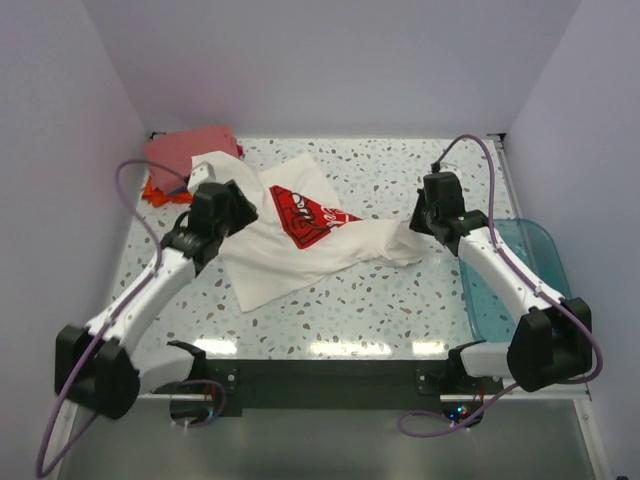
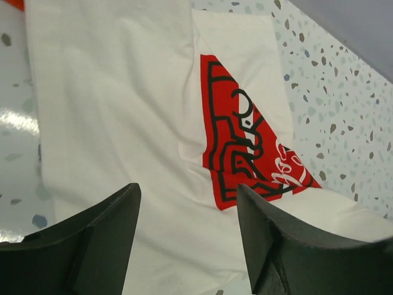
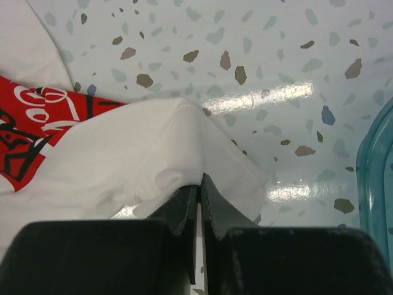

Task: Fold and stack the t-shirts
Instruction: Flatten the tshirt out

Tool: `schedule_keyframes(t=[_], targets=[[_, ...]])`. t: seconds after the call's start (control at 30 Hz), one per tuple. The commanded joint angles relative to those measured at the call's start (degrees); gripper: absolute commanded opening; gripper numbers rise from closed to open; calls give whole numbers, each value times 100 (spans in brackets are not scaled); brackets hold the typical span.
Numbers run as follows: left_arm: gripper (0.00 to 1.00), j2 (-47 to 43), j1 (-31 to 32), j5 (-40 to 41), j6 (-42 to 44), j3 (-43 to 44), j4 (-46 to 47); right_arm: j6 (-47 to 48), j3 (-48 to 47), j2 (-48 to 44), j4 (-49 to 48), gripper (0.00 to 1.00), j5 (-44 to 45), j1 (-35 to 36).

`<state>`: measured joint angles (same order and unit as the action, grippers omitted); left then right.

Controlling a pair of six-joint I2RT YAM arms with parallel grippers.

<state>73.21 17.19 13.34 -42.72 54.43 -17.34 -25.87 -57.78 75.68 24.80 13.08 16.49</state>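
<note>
The white t-shirt [image 1: 290, 250] with a red chest print [image 1: 303, 215] lies partly folded and rumpled in the middle of the table. My left gripper [image 1: 232, 205] is open and empty, hovering over the shirt's left part; the left wrist view shows white cloth [image 2: 110, 123] and the print [image 2: 245, 153] between its spread fingers. My right gripper [image 1: 425, 222] is shut on the shirt's right end, pinching a raised fold of white cloth [image 3: 184, 141]. A folded salmon-pink shirt [image 1: 185, 152] lies at the back left with an orange one [image 1: 153, 190] under it. The teal shirt is not visible.
A translucent teal plastic bin [image 1: 520, 265] stands at the right edge, beside my right arm; its rim shows in the right wrist view [image 3: 376, 178]. The tabletop is speckled terrazzo [image 1: 400, 180]. White walls enclose the back and sides.
</note>
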Motion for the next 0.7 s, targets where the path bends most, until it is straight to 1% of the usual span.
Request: schedule_keyframes(t=[0.0,0.07,0.1,0.13,0.17,0.2,0.23,0.3,0.33,0.37,0.43,0.47,0.5,0.67], targets=[[67,-1219,379,1530,-1176,-1464,74,-173,12,-211,-335,0,-174,-6],[60,-1824,609,1671,-1492,-2013,-145,-173,56,-246,-361,0,-209,-14],[58,-1967,906,1785,-1816,-2338,-286,-182,82,-264,-388,0,-218,-14],[56,-2082,1100,1925,-2002,-2454,-661,-199,91,-264,-379,0,-227,-6],[56,-2170,1285,2231,-2438,-2533,-865,-199,83,-264,-370,0,-244,-6],[56,-2162,1609,2330,-2626,-2621,-1050,-208,83,-256,-379,0,-253,-14],[56,-2127,1751,2400,-2793,-2648,-1365,-226,83,-221,-388,0,-280,-14],[57,-1838,2111,2541,-3276,-2570,-1674,-234,91,-203,-397,0,-289,-14],[58,-1602,2235,2585,-3461,-2526,-2024,-235,100,-185,-414,0,-297,-14],[58,-1495,2340,2655,-3802,-2499,-2184,-235,109,-176,-423,0,-297,-14],[60,-1310,2604,2682,-4076,-2464,-2448,-243,144,-150,-432,0,-297,-14],[61,-1214,2683,2674,-4286,-2473,-2484,-252,161,-124,-432,0,-323,-14],[61,-1195,2789,2647,-4323,-2516,-2458,-252,179,-115,-423,0,-324,-14],[61,-1116,2913,2463,-4263,-2675,-2002,-235,214,-71,-423,0,-289,-14]])
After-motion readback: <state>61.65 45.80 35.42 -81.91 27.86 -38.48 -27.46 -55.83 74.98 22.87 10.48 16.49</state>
